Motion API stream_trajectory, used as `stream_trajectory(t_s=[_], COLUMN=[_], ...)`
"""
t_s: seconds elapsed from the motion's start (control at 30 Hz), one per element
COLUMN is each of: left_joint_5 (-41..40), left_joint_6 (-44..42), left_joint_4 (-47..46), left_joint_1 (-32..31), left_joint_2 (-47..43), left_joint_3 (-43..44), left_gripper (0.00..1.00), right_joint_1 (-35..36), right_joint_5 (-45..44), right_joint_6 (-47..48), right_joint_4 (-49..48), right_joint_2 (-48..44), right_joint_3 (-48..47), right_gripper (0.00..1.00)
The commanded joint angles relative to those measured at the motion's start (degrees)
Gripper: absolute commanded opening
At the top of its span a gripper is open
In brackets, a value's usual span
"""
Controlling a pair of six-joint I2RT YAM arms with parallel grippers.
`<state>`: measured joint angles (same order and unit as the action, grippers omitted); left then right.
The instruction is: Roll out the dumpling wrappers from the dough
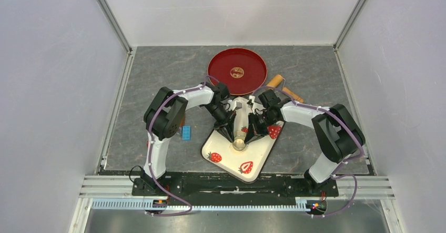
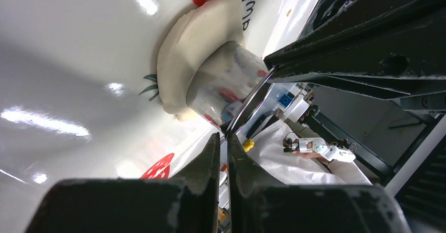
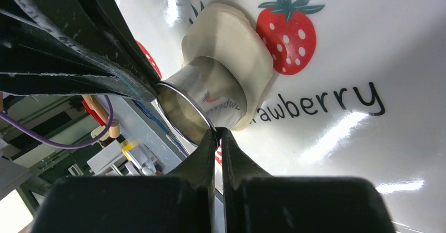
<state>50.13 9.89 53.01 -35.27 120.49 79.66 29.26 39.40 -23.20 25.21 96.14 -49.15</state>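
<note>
The dough (image 2: 184,49) lies as a flattened pale oval on the strawberry tray (image 1: 226,158); it also shows in the right wrist view (image 3: 236,33). A metal ring cutter (image 1: 239,144) stands upright on the dough, its lower edge pressed onto it (image 2: 223,83) (image 3: 210,93). My left gripper (image 2: 223,137) is shut on the cutter's top rim from one side. My right gripper (image 3: 217,133) is shut on the rim from the opposite side. In the top view both grippers, left (image 1: 232,136) and right (image 1: 247,137), meet over the tray. No separate dumpling wrapper shows.
A red plate (image 1: 236,71) with a gold emblem sits behind the tray. A wooden roller (image 1: 284,87) lies at the back right of the tray. A small blue block (image 1: 186,133) lies left of the tray. Grey walls stand on three sides.
</note>
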Motion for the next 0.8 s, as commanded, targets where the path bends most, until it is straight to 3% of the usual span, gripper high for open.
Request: stream_trajectory(t_s=[0.0, 0.27, 0.77], left_joint_5=[-4.21, -9.5, -15.76], left_joint_6=[-5.54, -6.28, -7.85], left_joint_4=[1.95, 4.54, 6.96], left_joint_1=[-0.58, -0.94, -1.12], left_joint_2=[2.2, 3.84, 7.48], left_joint_3=[1.38, 1.25, 0.13], left_gripper=[0.1, 0.03, 0.02], right_joint_1=[0.45, 1.43, 6.23], right_joint_5=[-3.22, -7.04, -15.47], right_joint_6=[2.39, 4.88, 12.79], right_joint_4=[1.21, 3.96, 10.73], right_joint_2=[2.02, 4.11, 10.59], right_joint_3=[1.76, 0.75, -3.13], right_gripper=[0.0, 0.0, 0.0])
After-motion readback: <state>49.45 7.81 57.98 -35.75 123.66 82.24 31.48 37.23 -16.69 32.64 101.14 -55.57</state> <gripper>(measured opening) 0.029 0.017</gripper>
